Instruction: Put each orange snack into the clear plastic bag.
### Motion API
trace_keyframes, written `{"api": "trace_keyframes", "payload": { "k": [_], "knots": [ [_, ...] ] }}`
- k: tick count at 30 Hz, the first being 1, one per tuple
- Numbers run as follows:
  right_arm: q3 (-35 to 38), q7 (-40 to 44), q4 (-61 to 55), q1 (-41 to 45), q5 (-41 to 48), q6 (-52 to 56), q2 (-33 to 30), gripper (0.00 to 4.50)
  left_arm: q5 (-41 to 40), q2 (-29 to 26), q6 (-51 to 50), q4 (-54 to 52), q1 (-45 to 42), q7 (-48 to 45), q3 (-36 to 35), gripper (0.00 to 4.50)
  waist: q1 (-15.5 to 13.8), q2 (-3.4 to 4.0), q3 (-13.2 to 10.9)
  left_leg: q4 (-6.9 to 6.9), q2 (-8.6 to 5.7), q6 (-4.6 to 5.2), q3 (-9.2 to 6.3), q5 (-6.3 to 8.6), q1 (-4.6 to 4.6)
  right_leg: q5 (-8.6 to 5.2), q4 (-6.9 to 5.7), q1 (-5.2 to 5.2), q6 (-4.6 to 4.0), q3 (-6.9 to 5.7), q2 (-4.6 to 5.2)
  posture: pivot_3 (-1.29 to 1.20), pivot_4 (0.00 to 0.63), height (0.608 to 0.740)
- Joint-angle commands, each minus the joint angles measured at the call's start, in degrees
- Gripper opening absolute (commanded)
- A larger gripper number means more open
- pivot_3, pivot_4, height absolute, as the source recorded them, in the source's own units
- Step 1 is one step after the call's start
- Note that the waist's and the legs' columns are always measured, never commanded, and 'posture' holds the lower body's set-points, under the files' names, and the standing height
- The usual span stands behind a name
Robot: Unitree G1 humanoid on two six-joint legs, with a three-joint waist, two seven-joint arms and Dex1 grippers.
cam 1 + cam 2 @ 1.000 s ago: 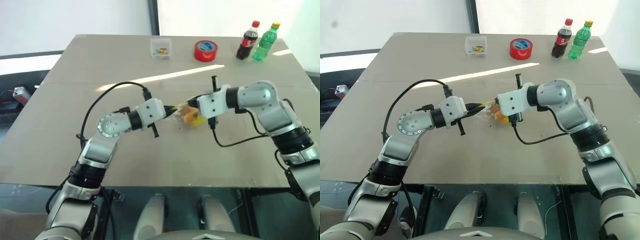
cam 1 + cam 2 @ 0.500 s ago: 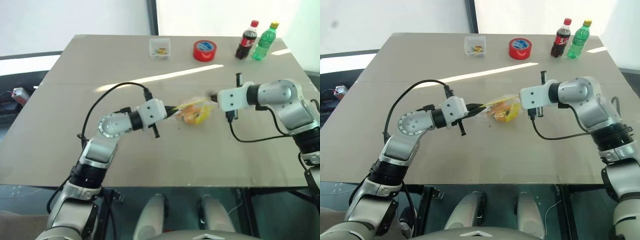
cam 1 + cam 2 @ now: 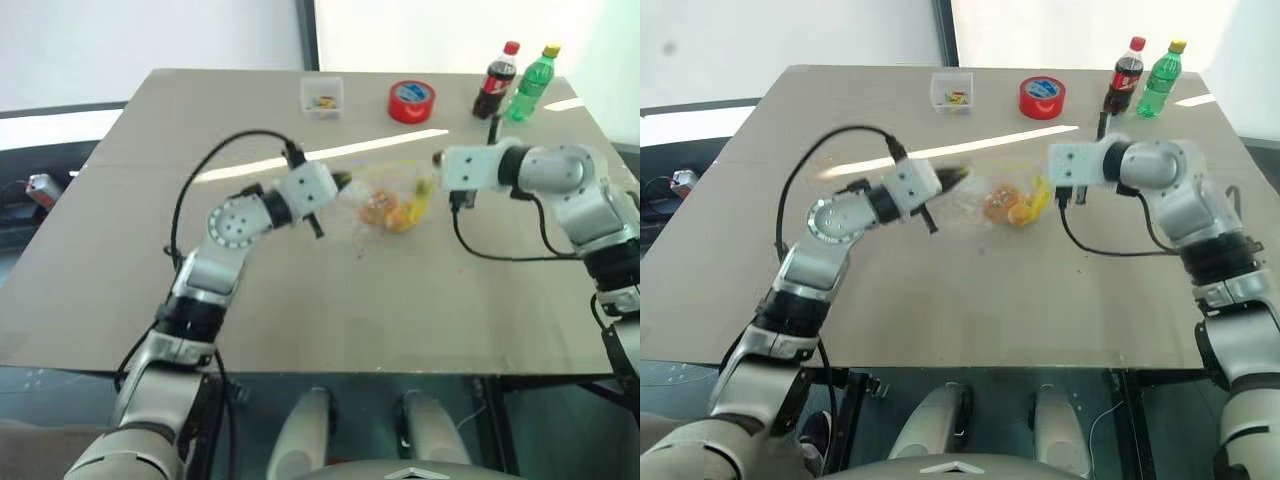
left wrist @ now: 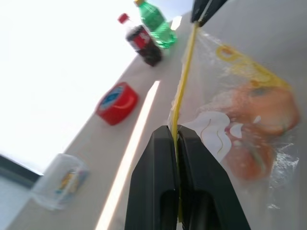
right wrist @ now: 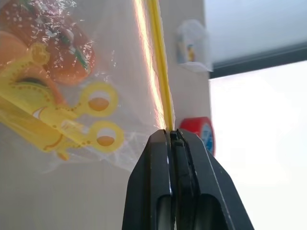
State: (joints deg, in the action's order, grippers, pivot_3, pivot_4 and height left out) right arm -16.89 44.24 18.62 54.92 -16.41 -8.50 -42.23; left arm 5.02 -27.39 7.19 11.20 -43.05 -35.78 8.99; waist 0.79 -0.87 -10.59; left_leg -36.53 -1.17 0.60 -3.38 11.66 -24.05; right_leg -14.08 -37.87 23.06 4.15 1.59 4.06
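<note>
Hanging between the two grippers, the bag (image 3: 392, 203) is a crinkly clear film pouch with a thin yellow strip along its upper edge, stretched taut above the table (image 3: 300, 300). The left gripper (image 4: 175, 139) is pinched tight on one end of that strip, its smooth black fingers pressed flat together with the strip between them; the right gripper (image 5: 171, 141) is clamped the same way on the other end. Both snacks (image 3: 1008, 208) sit inside the bag as rounded, glossy orange lumps, low in the pouch and side by side. The right wrist view brings out yellow ring-shaped markings printed on the film and a speckled sheen on one snack, which the head views leave as a blur. The left wrist view shows white curved markings on the film beside the snacks. Beyond the bag, at the table's far edge, stand a small clear rigid box (image 3: 322, 96) with little coloured bits in it, a red tape roll (image 3: 411, 101), a dark cola bottle (image 3: 496, 81) and a green bottle (image 3: 530, 84).
</note>
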Motion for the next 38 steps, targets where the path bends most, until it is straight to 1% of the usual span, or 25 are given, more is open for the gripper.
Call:
{"api": "trace_keyframes", "payload": {
  "k": [1,4,6,7,8,9,10,11,14,15,16,17,18,19,20,24,27,32,38],
  "knots": [
    [4.56,-0.02,-1.62,-0.78,1.38,2.5,-2.18,0.02,-0.15,-1.31,3.15,1.91,-2.75,1.48,-3.05,0.0,0.04,0.0,0.0,0.02,0.0,0.0,0.01,0.0,-0.01,0.0,0.04,0.0,0.0,0.0,0.0,0.0,0.15,0.74],
    [6.18,2.18,-6.96,-4.43,4.16,6.23,-2.89,0.02,-0.58,-2.29,3.23,-0.05,0.02,-0.43,-2.07,0.0,0.15,0.0,0.0,0.03,0.0,0.0,0.04,0.0,-0.2,0.0,0.08,0.16,0.0,0.04,0.0,0.0,0.15,0.74],
    [6.63,6.47,-14.05,-11.34,7.06,10.72,-4.58,0.02,-1.87,-3.19,1.01,-3.3,4.98,-3.68,-0.84,0.0,0.16,0.04,0.05,0.01,0.01,-0.01,0.04,-0.01,-0.46,0.0,0.04,0.42,0.0,0.05,0.0,0.0,0.15,0.74],
    [6.55,8.69,-18.06,-15.58,8.23,13.47,-5.69,0.02,-4.37,-4.13,-1.59,-6.27,8.85,-7.54,0.24,0.0,0.11,0.04,0.05,0.01,0.01,-0.01,0.01,-0.01,-0.55,0.0,0.06,0.47,0.0,0.03,0.0,0.0,0.15,0.74],
    [6.57,10.5,-22.27,-20.09,9.45,15.92,-6.81,0.31,-5.48,-5.01,-3.4,-9.12,12.74,-9.63,1.0,0.0,0.1,0.04,0.06,0.01,0.01,-0.01,0.01,-0.01,-0.6,0.0,0.07,0.51,0.0,0.03,0.0,0.0,0.15,0.74],
    [6.93,11.42,-25.99,-23.74,10.4,18.75,-7.48,0.75,-6.19,-5.69,-5.3,-11.75,16.01,-10.78,1.21,0.62,0.09,0.04,0.06,0.02,0.03,0.01,-0.01,0.0,-0.66,-0.01,0.12,0.51,-0.01,0.02,0.0,0.0,0.15,0.74],
    [7.53,12.07,-29.39,-27.43,11.5,21.4,-8.13,0.92,-7.09,-6.5,-7.24,-14.42,19.37,-11.87,1.28,0.64,0.07,0.05,0.05,0.02,0.03,0.03,-0.02,0.02,-0.65,-0.01,0.13,0.5,-0.01,0.04,0.01,0.0,0.15,0.74],
    [8.37,12.38,-32.08,-30.41,12.45,23.88,-8.62,1.38,-7.58,-7.03,-8.94,-16.57,21.83,-12.1,1.01,0.96,0.06,0.05,0.05,0.02,0.02,0.04,-0.01,0.02,-0.75,-0.01,0.15,0.58,-0.01,0.04,0.02,0.0,0.15,0.74],
    [11.84,12.44,-36.99,-37.37,15.74,30.1,-9.36,2.99,-8.16,-7.43,-12.32,-20.96,27.0,-10.9,-0.37,2.47,0.0,0.08,-0.01,-0.19,0.1,0.08,-0.11,0.04,-0.66,0.0,-0.11,0.54,0.0,0.04,0.02,0.0,0.15,0.74],
    [14.02,12.64,-37.72,-40.19,17.93,31.57,-9.29,3.24,-9.13,-7.08,-13.87,-22.48,28.99,-10.07,-1.42,2.68,-0.06,0.09,0.02,-0.23,0.11,0.08,-0.1,0.04,-0.65,0.0,-0.11,0.52,0.0,0.02,0.0,0.0,0.15,0.74],
    [16.13,12.65,-37.89,-42.34,19.97,32.59,-8.88,3.83,-10.94,-6.47,-16.02,-23.99,30.59,-9.44,-2.66,3.33,-0.09,0.09,0.02,-0.39,0.28,0.08,-0.12,0.03,-0.53,0.02,-0.1,0.32,-0.01,-0.09,-0.05,0.0,0.15,0.74],
    [18.58,12.66,-37.93,-44.28,22.34,34.39,-8.21,3.84,-13.23,-5.92,-18.6,-25.87,32.16,-8.88,-4.32,3.53,-0.1,0.07,0.03,-0.43,0.34,0.08,-0.13,0.04,-0.34,0.01,-0.08,0.11,-0.02,-0.13,-0.06,0.0,0.15,0.74],
    [20.69,12.91,-37.72,-45.77,24.44,35.01,-7.67,3.84,-15.26,-5.68,-21.24,-27.5,33.31,-8.51,-5.74,3.98,-0.1,0.07,0.04,-0.39,0.38,0.08,-0.12,0.05,0.26,-0.01,0.03,-0.55,-0.05,-0.16,-0.05,0.0,0.15,0.74],
    [23.32,13.23,-36.97,-47.13,26.86,34.63,-6.89,3.84,-16.95,-5.58,-23.6,-28.8,34.32,-7.87,-7.58,4.33,-0.08,0.05,0.03,-0.37,0.41,0.08,-0.13,0.07,0.42,-0.11,0.06,-0.71,-0.18,-0.15,-0.04,0.0,0.15,0.74],
    [25.83,13.28,-36.22,-48.22,28.95,34.64,-6.3,3.84,-18.36,-5.83,-25.41,-29.96,35.21,-7.52,-9.2,4.45,-0.07,0.05,0.03,-0.38,0.45,0.09,-0.19,0.07,0.44,-0.15,0.12,-0.74,-0.22,-0.15,-0.03,0.0,0.15,0.74],
    [35.51,16.24,-32.0,-49.83,38.84,36.74,-5.39,3.84,-26.17,-7.5,-33.29,-35.09,37.85,-7.28,-17.19,4.45,0.01,0.06,0.03,-0.5,0.48,0.09,-0.22,0.06,0.42,-0.1,0.01,-0.7,-0.18,-0.11,-0.05,0.0,0.15,0.74],
    [39.99,18.67,-28.23,-49.48,43.15,37.08,-6.83,3.84,-30.99,-9.4,-37.89,-37.98,39.57,-7.2,-22.71,4.45,-0.03,0.06,0.03,-0.51,0.47,0.09,-0.19,0.06,0.38,-0.02,0.02,-0.68,-0.05,-0.12,-0.05,0.0,0.15,0.74],
    [42.71,22.38,-24.66,-49.47,47.01,37.1,-9.51,3.84,-36.58,-12.33,-42.96,-41.18,43.0,-7.69,-28.86,4.45,-0.06,0.06,0.03,-0.46,0.46,0.1,-0.07,0.08,0.34,-0.04,0.03,-0.62,-0.08,-0.11,-0.04,0.0,0.15,0.74],
    [41.83,25.02,-22.95,-51.03,46.38,34.4,-11.85,3.84,-40.46,-15.28,-46.05,-43.01,45.77,-8.02,-33.77,4.45,-0.1,0.06,0.03,-0.45,0.47,0.1,0.0,0.08,0.32,-0.13,0.06,-0.61,-0.24,-0.1,-0.03,0.0,0.15,0.74]
  ]
}}
